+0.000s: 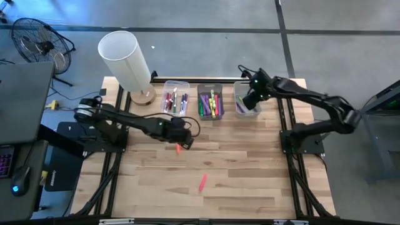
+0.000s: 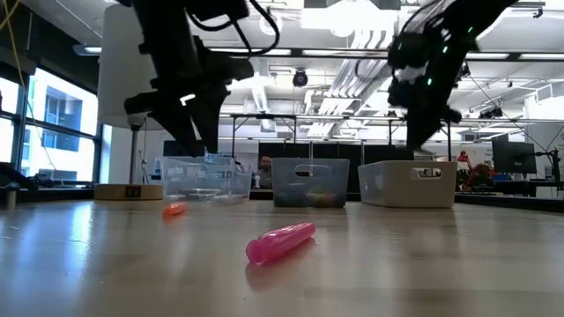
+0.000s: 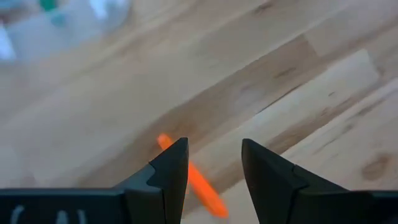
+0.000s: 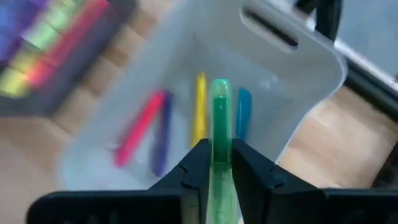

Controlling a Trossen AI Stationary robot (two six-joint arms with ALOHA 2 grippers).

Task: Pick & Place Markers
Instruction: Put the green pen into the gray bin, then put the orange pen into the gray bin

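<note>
An orange-red marker (image 1: pixel 179 148) lies flat on the table below my left gripper (image 1: pixel 182 140); it also shows in the left wrist view (image 3: pixel 198 182) and low view (image 2: pixel 174 210). My left gripper (image 3: pixel 214 163) is open above it, empty. A pink marker (image 1: pixel 202 182) lies flat nearer the front (image 2: pixel 282 240). My right gripper (image 1: pixel 250 100) is over the right clear bin (image 1: pixel 247 100), shut on a green marker (image 4: pixel 220 118). That bin holds pink, purple, yellow and blue markers (image 4: pixel 163 127). My right gripper pinches the green marker's barrel (image 4: pixel 220 146) between its two fingers. The marker lies along the fingers and sticks out past their tips, its lower end inside the bin.
A left bin (image 1: pixel 175 99) and a middle bin (image 1: pixel 210 102) with several markers stand in a row at the table's far side. A white lamp (image 1: pixel 127 62) on a wooden base stands at the far left. Bare wood lies toward the near edge.
</note>
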